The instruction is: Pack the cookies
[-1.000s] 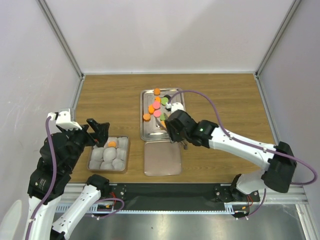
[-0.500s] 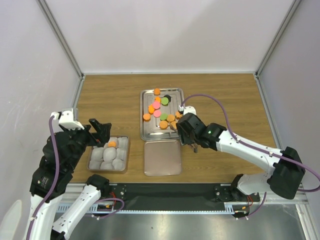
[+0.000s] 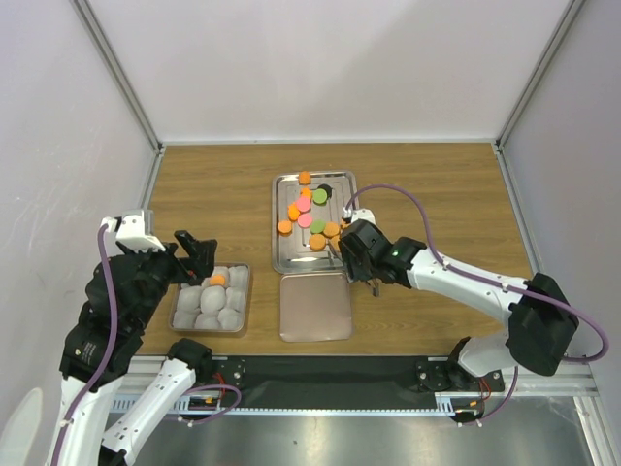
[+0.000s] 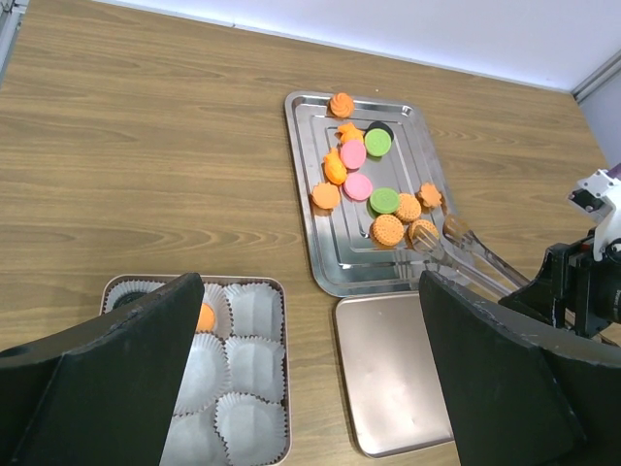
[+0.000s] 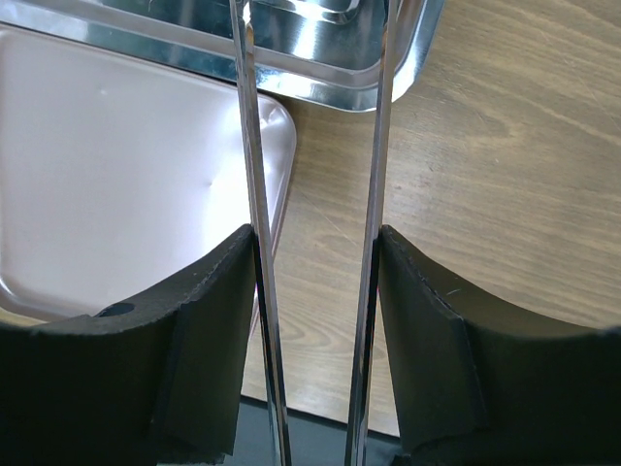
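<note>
The brown wooden table (image 3: 437,184) carried a rectangular steel tray (image 3: 289,258) just ahead of the right pincer (image 5: 315,291). A flat pale pink lid (image 3: 315,307) lay beside that pincer. A small box of white paper cups (image 3: 211,299) sat below the left pincer (image 4: 310,388), whose jaws stood wide apart, holding nothing. The right pincer was clamped partway on silver metal tongs (image 4: 475,254), their tips reaching the small round cookies (image 3: 304,205) on the tray. One orange cookie (image 3: 217,281) lay in the box.
</note>
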Available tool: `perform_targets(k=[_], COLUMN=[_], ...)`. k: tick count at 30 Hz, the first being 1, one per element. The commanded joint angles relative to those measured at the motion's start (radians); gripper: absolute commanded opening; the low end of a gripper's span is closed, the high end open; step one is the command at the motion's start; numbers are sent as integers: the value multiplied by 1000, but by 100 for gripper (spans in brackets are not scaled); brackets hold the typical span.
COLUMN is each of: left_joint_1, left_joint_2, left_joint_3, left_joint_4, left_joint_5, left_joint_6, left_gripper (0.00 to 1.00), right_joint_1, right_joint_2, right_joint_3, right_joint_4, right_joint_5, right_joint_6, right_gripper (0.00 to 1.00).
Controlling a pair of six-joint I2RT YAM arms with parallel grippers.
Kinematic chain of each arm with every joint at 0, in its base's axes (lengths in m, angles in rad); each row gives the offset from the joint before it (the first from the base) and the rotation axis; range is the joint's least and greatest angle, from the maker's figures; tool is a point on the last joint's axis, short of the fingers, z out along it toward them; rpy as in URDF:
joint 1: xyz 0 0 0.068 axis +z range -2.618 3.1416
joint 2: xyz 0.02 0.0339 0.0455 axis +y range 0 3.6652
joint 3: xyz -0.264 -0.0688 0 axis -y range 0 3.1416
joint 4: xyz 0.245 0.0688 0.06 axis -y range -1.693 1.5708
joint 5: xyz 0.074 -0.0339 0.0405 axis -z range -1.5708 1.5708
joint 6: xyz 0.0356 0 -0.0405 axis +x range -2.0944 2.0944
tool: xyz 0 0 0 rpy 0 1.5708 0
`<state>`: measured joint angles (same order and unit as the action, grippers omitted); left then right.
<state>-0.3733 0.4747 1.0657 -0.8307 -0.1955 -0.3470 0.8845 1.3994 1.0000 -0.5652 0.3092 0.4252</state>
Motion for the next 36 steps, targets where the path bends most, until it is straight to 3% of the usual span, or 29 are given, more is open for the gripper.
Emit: perform_targets(k=[1,8,15,22,26,36], left_joint_1=[-4,-4,-4,-4,-4,-4], left_joint_2=[-2,1,-1,-1,-1,5], left_joint_3=[-9,-7,0,5,7,22], left_joint_4=[41,42,38,38,41,48], left_joint_5=[16,13,10,14,16,22], left_joint_6=[9,8,11,9,8,0], left_gripper=[100,100,100,100,100,100], right_joint_1=[-12,-18,-22,-22,-10,205], right_joint_2=[18,49,33,-88,-143,74], right_joint_3=[2,6,15,61,89,339], right_joint_4=[59,82,54,-27,-30,7], right_joint_5=[-4,-15,-18,7,-60,-93], right_joint_6=[-11,-20,-20,-19,-31,-75], right_gripper=[55,52,34,27,25,25])
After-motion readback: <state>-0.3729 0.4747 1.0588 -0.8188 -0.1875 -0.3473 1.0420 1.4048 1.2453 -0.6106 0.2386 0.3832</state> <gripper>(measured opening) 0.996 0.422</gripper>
